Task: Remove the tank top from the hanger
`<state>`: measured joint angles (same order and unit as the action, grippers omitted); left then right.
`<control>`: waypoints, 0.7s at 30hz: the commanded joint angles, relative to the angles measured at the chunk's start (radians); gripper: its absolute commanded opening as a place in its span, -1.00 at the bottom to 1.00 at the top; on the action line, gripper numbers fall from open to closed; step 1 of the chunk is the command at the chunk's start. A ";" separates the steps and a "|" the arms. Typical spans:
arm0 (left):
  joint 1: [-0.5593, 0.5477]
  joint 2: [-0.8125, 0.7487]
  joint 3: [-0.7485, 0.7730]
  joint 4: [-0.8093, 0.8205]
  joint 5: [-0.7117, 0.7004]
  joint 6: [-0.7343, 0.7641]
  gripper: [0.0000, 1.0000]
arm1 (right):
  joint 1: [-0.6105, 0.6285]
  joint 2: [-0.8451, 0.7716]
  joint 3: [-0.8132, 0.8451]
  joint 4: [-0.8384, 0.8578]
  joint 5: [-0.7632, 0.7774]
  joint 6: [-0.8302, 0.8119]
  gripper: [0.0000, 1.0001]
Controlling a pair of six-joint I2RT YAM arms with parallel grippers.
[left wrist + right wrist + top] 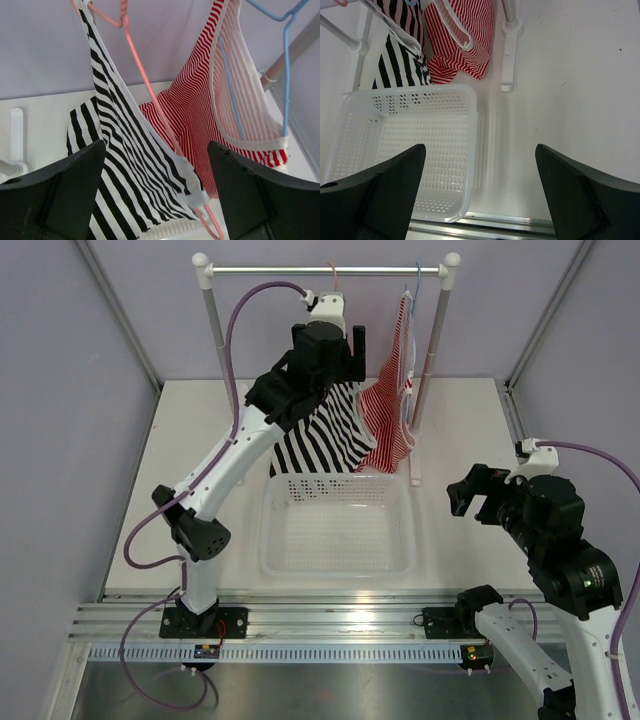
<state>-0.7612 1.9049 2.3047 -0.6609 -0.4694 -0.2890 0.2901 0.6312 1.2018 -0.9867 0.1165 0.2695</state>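
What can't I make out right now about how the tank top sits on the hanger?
Left wrist view: the top edge cuts off the hanger hook and where the tank top strap meets it.
Top view: the left arm covers the hanger's shoulders and the straps.
Right wrist view: the top edge cuts off the tank top's upper part; its hold on the hanger is out of frame.

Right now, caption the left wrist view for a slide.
Open left end effector faces the striped tank top hanging on its pink hanger.
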 commanded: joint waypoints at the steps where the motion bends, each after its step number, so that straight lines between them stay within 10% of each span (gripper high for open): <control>1: 0.000 0.046 0.088 0.124 -0.071 0.037 0.63 | 0.009 -0.014 0.015 -0.007 -0.060 0.000 0.99; 21: 0.036 0.131 0.114 0.187 -0.075 0.056 -1.00 | 0.026 -0.013 -0.027 0.046 -0.187 -0.001 0.99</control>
<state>-0.7288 2.0480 2.3798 -0.5507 -0.5156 -0.2394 0.3027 0.6163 1.1828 -0.9894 -0.0448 0.2703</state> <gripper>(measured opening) 0.022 0.993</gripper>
